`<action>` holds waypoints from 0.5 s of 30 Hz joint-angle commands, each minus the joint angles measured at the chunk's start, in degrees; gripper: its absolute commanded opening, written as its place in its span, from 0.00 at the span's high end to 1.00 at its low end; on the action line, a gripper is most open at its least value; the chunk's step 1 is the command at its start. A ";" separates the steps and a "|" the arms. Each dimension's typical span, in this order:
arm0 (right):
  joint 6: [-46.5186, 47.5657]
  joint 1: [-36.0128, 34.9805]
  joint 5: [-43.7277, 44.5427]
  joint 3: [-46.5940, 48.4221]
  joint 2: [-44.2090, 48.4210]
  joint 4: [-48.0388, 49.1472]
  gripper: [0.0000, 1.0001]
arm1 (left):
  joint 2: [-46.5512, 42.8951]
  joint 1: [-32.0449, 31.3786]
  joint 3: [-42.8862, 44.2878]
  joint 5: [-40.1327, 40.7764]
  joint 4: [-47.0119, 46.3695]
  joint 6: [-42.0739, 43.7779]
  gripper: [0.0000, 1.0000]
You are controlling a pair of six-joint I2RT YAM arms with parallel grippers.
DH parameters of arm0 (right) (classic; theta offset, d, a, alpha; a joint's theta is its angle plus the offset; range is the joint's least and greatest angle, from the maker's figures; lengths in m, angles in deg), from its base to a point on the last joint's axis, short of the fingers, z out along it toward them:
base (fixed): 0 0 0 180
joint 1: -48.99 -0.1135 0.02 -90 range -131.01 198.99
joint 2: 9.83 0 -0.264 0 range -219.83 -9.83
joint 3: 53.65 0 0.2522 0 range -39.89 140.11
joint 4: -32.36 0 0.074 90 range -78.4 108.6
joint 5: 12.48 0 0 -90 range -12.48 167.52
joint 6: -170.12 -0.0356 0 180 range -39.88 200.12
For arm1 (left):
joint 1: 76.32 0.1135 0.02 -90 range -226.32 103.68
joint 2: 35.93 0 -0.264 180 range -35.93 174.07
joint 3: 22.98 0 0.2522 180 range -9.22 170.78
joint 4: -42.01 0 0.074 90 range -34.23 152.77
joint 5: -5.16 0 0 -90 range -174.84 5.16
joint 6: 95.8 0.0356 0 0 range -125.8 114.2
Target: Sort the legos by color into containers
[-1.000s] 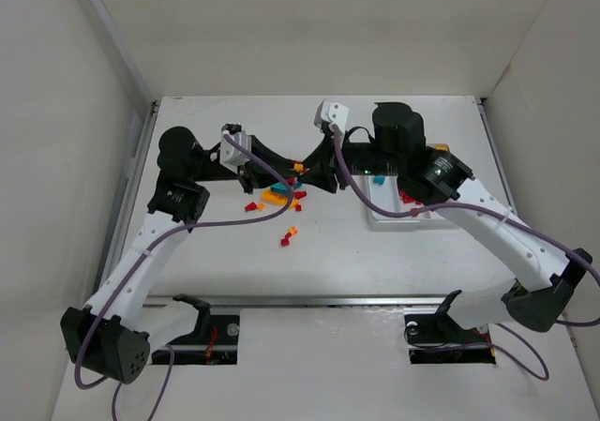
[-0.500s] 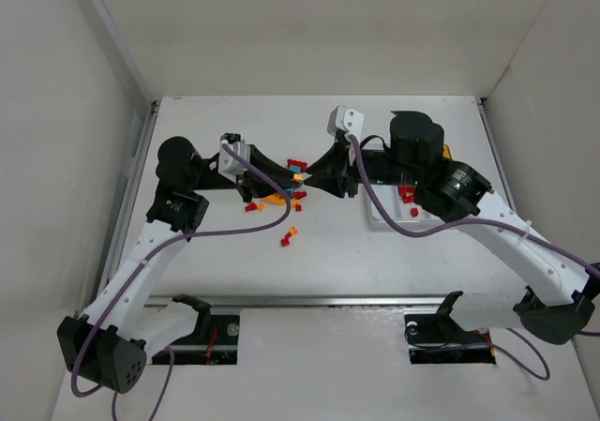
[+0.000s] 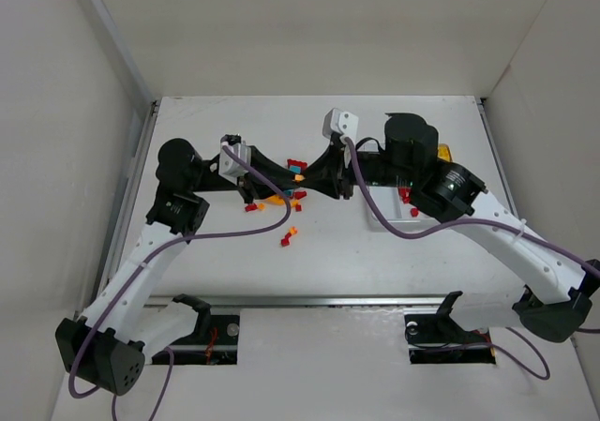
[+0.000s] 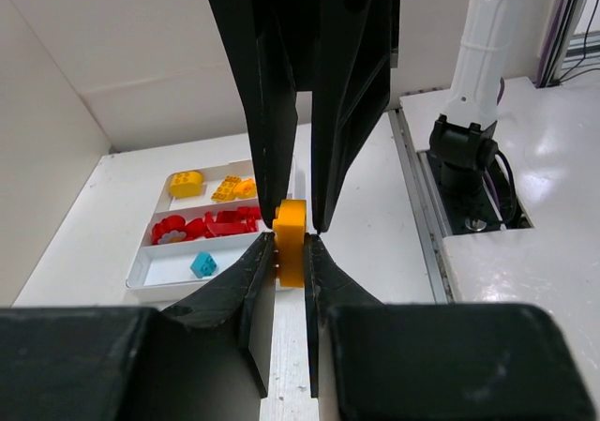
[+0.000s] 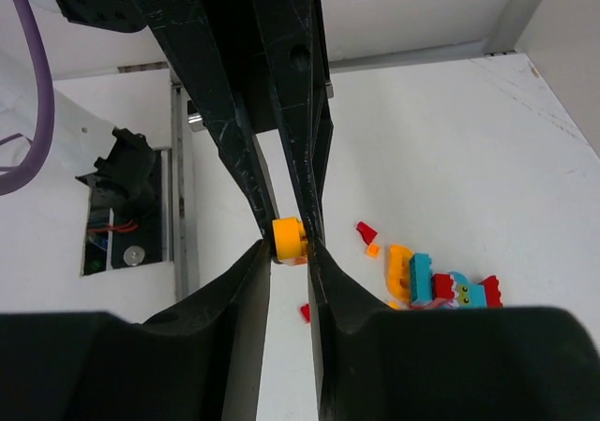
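Arms: two. The left arm (image 3: 141, 262) and right arm (image 3: 497, 224) meet tip to tip over the middle of the bench (image 3: 337, 262).
Held lego: one orange piece (image 4: 291, 238), lifted off the bench between the two grippers.
Left gripper (image 4: 291, 250): jaws clenched on the orange piece.
Right gripper (image 5: 289, 250): jaws closing on the same piece from the opposite side.
Piece axis: the long axis runs up-down in the left wrist view, and a square end faces the right wrist camera.
Tray (image 4: 169, 273): one, white, with three long compartments, on the bench right of the pile.
Farthest row (left wrist view): one yellow brick (image 4: 186, 184) and about two orange bits (image 4: 234, 188).
Middle row: red pieces (image 4: 211, 226), several bunched together, count unclear.
Nearest row: one teal piece (image 4: 202, 264).
Loose legos (image 3: 292, 194): at least eight on the bench in red, orange and teal, including one curved orange piece (image 5: 398, 271).
In the way: the right arm hides most of the tray from above, and both grippers hang over the pile.
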 commanded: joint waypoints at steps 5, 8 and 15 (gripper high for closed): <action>-1.89 -0.47 -2.16 0.38 -0.57 4.61 0.84 | -1.95 -0.21 -0.12 -0.19 -1.81 -0.04 1.00; -2.41 -0.47 -2.16 0.90 -0.57 4.61 1.00 | -1.95 -0.21 -0.12 0.94 -1.81 -0.04 1.00; -4.18 -0.47 4.77 -3.32 3.12 8.83 1.00 | -1.95 -0.21 -1.70 3.59 -1.28 -1.19 0.57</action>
